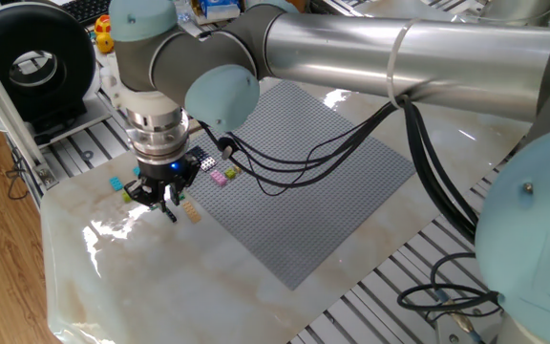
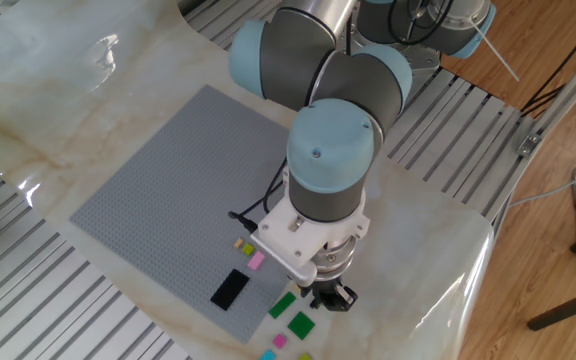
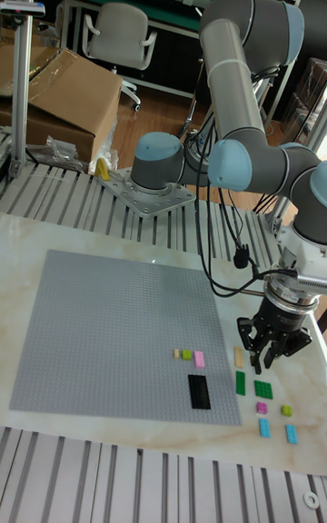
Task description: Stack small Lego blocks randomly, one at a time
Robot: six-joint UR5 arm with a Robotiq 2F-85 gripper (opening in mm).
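My gripper [image 3: 264, 361] hangs low over the marble just right of the grey baseplate [image 3: 109, 332], and its fingers look apart in the tall view, so it reads as open. It also shows as gripper [image 1: 168, 204] and gripper [image 2: 334, 298]. A tiny dark block [image 1: 172, 216] lies right at its fingertips. Small Lego blocks lie around it: a tan one [image 3: 239, 357], two green ones [image 3: 241, 383] [image 3: 263, 388], a pink one [image 3: 262, 408], a lime one [image 3: 286, 410] and two cyan ones [image 3: 264, 428] [image 3: 292, 433].
On the baseplate lie a black plate [image 3: 198, 391] and a short row of tan [image 3: 177, 353], lime [image 3: 187, 355] and pink [image 3: 199, 359] blocks. The arm's cables [image 1: 285, 162] hang over the baseplate. A black spool [image 1: 31, 62] stands at the far left.
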